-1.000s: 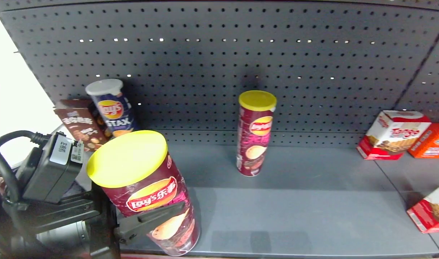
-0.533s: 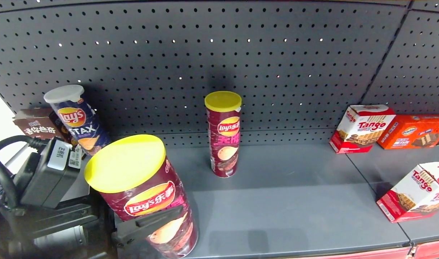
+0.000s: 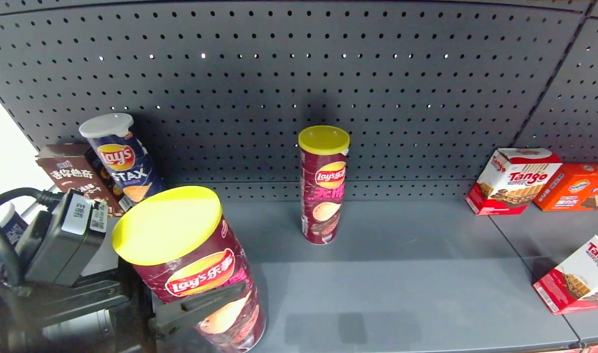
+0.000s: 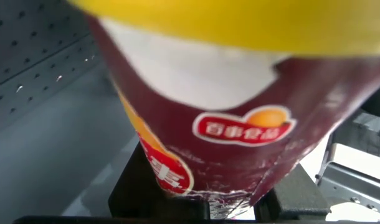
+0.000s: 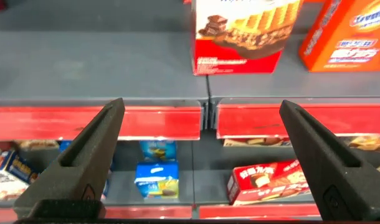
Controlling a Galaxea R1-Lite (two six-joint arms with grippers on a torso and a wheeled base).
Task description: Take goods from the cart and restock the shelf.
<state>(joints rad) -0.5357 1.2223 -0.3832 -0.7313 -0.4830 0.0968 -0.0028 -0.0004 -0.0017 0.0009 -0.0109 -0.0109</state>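
Two yellow-lidded chip cans are at the grey shelf [image 3: 402, 294]. The near can [image 3: 191, 264] sits upright at the front left, clamped between the left gripper [image 3: 206, 306] jaws. The far can [image 3: 322, 196] stands by the pegboard [image 3: 299, 73]. The right gripper [image 5: 201, 107] jaws are spread, empty.

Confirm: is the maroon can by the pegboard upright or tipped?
Upright: the maroon can stands on its base on the shelf, yellow lid on top.
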